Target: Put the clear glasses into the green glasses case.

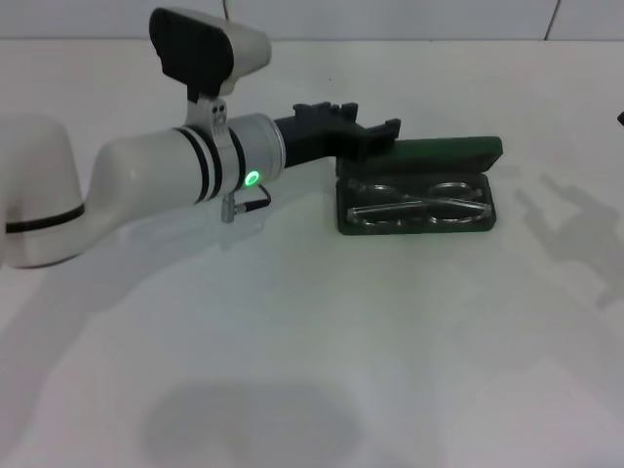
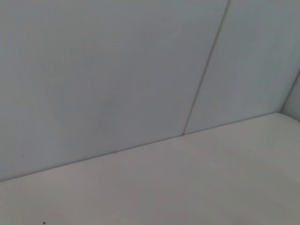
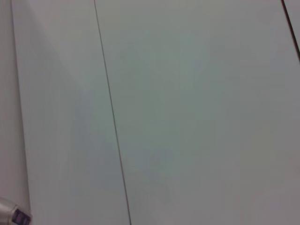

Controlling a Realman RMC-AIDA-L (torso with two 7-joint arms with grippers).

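A lab-like test bench: bare white table (image 1: 312, 370), plain panelled wall (image 2: 117, 70).

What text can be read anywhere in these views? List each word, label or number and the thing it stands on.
No text can be read in any view.
The green glasses case lies open on the table with the clear glasses inside; its raised lid shows no lettering from the head view.
The left gripper, beside the case's lid, carries no readable mark.
The left arm bears only a green light, no text.
The wrist views show plain walls.
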